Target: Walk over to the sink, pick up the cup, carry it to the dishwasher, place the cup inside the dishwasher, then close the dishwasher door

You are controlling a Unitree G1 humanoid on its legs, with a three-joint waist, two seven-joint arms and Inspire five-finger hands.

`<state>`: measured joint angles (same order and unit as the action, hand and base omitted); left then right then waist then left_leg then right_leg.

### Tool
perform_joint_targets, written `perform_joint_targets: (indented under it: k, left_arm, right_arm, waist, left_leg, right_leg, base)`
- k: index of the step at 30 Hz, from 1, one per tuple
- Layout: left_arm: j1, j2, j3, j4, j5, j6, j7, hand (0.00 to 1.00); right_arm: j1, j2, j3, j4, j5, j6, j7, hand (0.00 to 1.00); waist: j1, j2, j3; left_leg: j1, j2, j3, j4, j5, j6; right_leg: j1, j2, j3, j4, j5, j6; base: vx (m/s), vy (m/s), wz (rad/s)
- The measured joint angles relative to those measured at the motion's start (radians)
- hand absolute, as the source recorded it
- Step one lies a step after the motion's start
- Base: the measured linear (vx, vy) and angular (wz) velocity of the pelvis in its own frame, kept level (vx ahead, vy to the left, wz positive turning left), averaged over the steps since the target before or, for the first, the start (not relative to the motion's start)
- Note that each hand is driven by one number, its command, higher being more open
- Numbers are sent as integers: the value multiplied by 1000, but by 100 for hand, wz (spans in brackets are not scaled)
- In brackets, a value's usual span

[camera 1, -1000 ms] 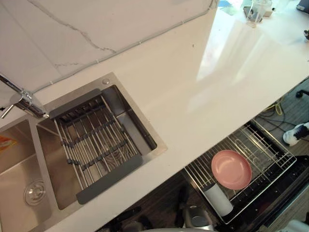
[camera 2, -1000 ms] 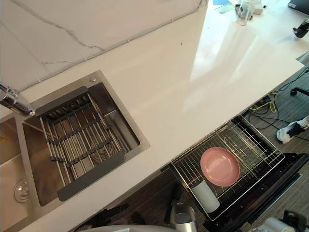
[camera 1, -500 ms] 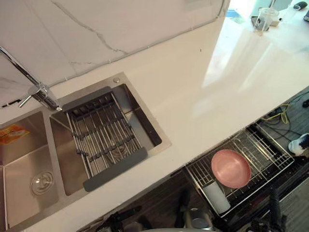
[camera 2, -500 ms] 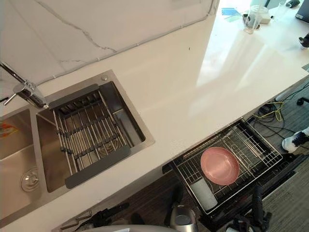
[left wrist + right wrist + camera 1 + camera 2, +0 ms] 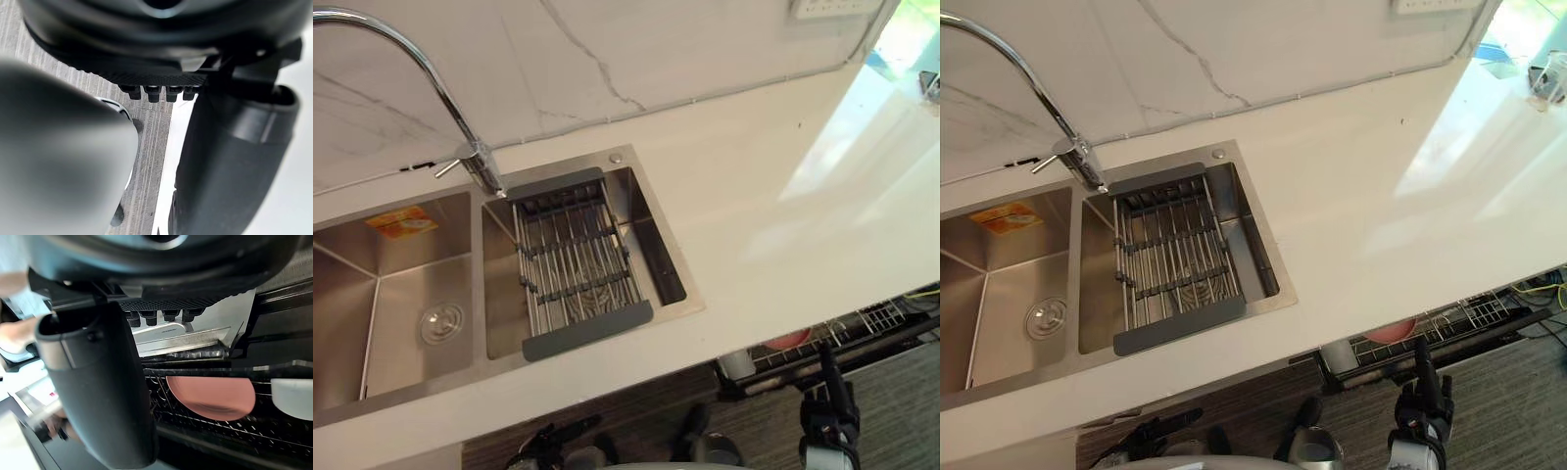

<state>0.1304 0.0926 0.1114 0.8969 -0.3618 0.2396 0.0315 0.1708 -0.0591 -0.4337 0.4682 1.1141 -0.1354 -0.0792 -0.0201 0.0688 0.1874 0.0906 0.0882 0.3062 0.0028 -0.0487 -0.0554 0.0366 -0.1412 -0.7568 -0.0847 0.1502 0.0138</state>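
The white cup point(image 5: 736, 364) lies in the dishwasher's wire rack point(image 5: 1474, 315), next to a pink plate point(image 5: 1393, 331); both peek out from under the countertop's front edge. In the right wrist view the cup point(image 5: 293, 399) and the plate point(image 5: 210, 396) lie in the rack just past my fingers. My right hand point(image 5: 1422, 406) hangs in front of the rack, fingers straight, holding nothing. My left hand point(image 5: 1151, 436) is low by the cabinet front, below the sink, open and empty, with wood floor point(image 5: 146, 147) beyond it.
A steel double sink point(image 5: 372, 294) is set in the white countertop point(image 5: 773, 196), with a curved tap point(image 5: 460, 147) and a grey roll-up rack point(image 5: 573, 264) across the right basin. An orange sticker point(image 5: 401, 222) is in the left basin.
The camera has swung left and back: the sink now sits mid-picture and the dishwasher rack shows just past the counter edge. My right hand has come into view at the lower right.
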Motion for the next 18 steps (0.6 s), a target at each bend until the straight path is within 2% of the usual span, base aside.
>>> perform_joint_targets:
  k: [2, 5, 11, 13, 15, 18]
  left_arm:
    - [0, 4, 1, 0, 0, -7, -4, 100]
    - [25, 9, 19, 4, 9, -20, -10, 100]
    - [71, 4, 61, 11, 10, -44, -19, 100]
    - [70, 7, 63, 11, 11, -59, -28, 100]
    - [71, 5, 68, 12, 9, -73, -37, 100]
    - [70, 4, 68, 12, -7, -86, -45, 100]
  right_arm:
    - [-12, -10, 15, 1, 2, 2, 3, 100]
    - [-12, -7, 58, 19, 1, 2, 36, 100]
    - [-54, -1, 131, 7, -62, -64, 56, 100]
    - [-66, -10, 176, -19, -106, -63, 68, 100]
    - [-69, -28, 199, -16, -147, -37, 68, 100]
    - [-54, -59, 257, -16, -199, -18, 82, 100]
  waist:
    - [19, 0, -2]
    - [24, -1, -2]
    - [29, -7, -6]
    - [29, -11, -8]
    - [32, -14, -9]
    - [35, -17, -11]
  left_leg:
    - [-4, 0, -11, -1, 6, 0]
    - [-9, 1, -22, -3, 14, 1]
    - [-35, 4, -19, -1, 9, 0]
    - [-46, 14, -12, 4, 10, -2]
    - [-52, 28, -6, 4, 11, -4]
    - [-69, 50, 3, 2, 11, -3]
  right_leg:
    - [2, 0, -12, 0, -4, 1]
    - [0, -5, -24, 16, -13, 2]
    - [-40, -11, -10, 44, -18, -7]
    - [-56, -6, 0, 52, -27, -18]
    - [-69, 10, 10, 52, -36, -28]
    - [-95, 27, 13, 69, -68, -26]
  base:
    - [-51, -18, 21]
    - [-58, -2, 7]
    - [-67, 14, -6]
    - [-81, -17, -16]
    - [-53, -45, -13]
    - [-35, -72, -13]
